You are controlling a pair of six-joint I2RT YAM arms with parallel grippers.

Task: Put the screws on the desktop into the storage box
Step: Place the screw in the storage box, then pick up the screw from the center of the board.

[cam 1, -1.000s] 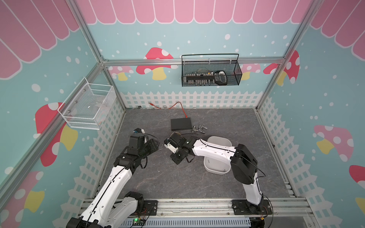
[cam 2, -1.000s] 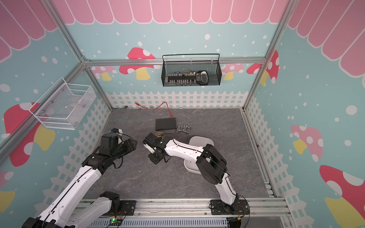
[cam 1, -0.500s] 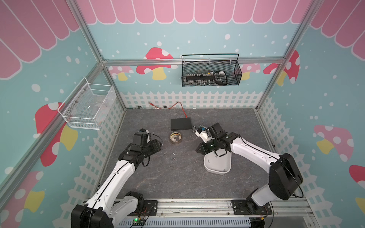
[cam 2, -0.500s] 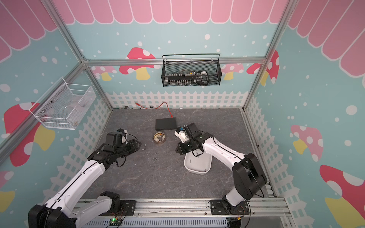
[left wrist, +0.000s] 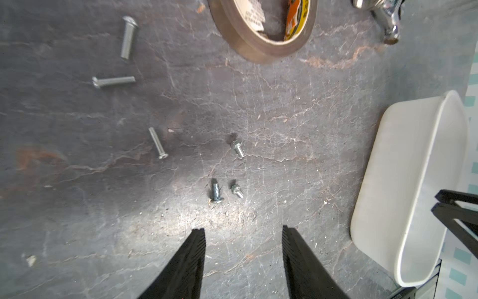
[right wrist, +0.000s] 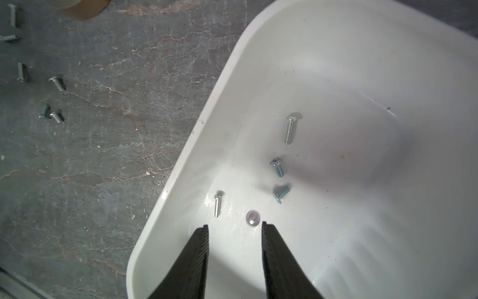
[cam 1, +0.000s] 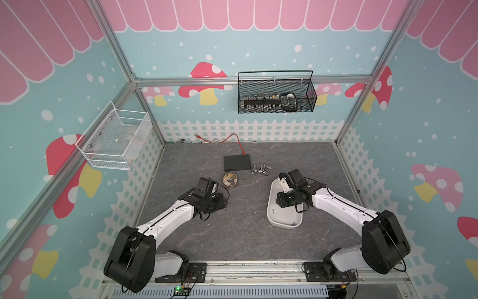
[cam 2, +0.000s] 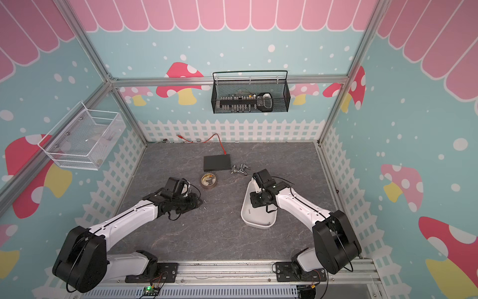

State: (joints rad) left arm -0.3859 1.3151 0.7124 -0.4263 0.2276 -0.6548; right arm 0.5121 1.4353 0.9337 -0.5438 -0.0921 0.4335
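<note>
Several small silver screws point(left wrist: 157, 143) lie loose on the dark grey desktop point(left wrist: 284, 103), two short ones point(left wrist: 216, 191) just ahead of my left gripper point(left wrist: 243, 229). That gripper is open and empty, low over the stone. The white storage box point(cam 1: 284, 227) sits right of centre and shows in both top views point(cam 2: 258, 224). My right gripper point(right wrist: 234, 225) hangs open inside the box's rim point(right wrist: 232, 77) with nothing between its fingers. Several screws point(right wrist: 290, 129) rest on the box floor, one round head point(right wrist: 253, 218) close to a fingertip.
A brown tape roll point(cam 1: 230, 180), a flat black box point(cam 1: 237, 162) with a red cable, and a chrome faucet piece point(cam 1: 261, 169) lie behind the screws. A black wire basket point(cam 1: 276, 95) hangs on the back wall, a white mesh basket point(cam 1: 113, 139) on the left wall.
My right arm swung from the screws at the middle over to the storage box and its gripper went from shut to open. The left arm reached inward toward the loose screws.
</note>
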